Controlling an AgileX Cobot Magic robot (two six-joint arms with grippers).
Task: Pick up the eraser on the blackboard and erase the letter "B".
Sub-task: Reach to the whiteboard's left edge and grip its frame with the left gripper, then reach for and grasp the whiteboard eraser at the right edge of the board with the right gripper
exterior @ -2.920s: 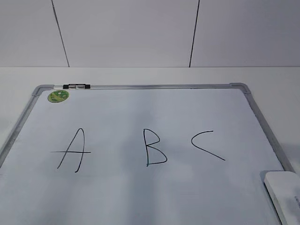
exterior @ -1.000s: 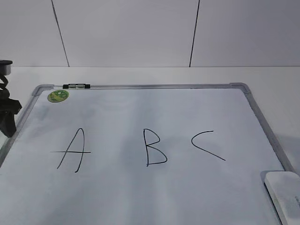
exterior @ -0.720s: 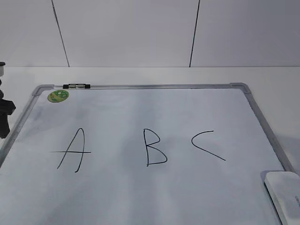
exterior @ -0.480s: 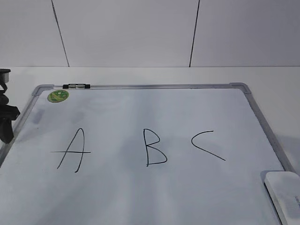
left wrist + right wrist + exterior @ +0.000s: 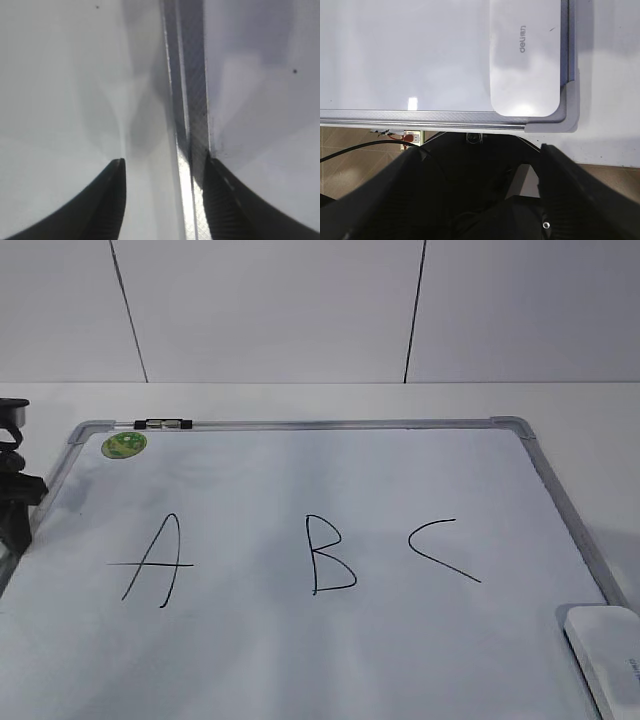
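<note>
The blackboard (image 5: 400,480) is a white board with a grey frame, lying flat. The letter "B" (image 5: 330,555) is drawn in black at its middle, between "A" (image 5: 155,560) and "C" (image 5: 440,550). The eraser (image 5: 605,655), a flat white block, lies in the board's near right corner; it also shows in the right wrist view (image 5: 525,55). My right gripper (image 5: 482,150) is open and empty, just short of the board's front edge and the eraser. My left gripper (image 5: 14,525) is at the board's left edge, open (image 5: 165,165), astride the frame (image 5: 187,75).
A black-and-silver marker (image 5: 163,424) lies on the far frame rail, with a round green sticker (image 5: 124,445) next to it. The grey corner piece (image 5: 570,107) sits beside the eraser. Floor and a cable (image 5: 365,147) show beyond the table's front edge.
The left gripper has come into view at the left edge and shifted slightly there. The eraser and the letters have not moved.
</note>
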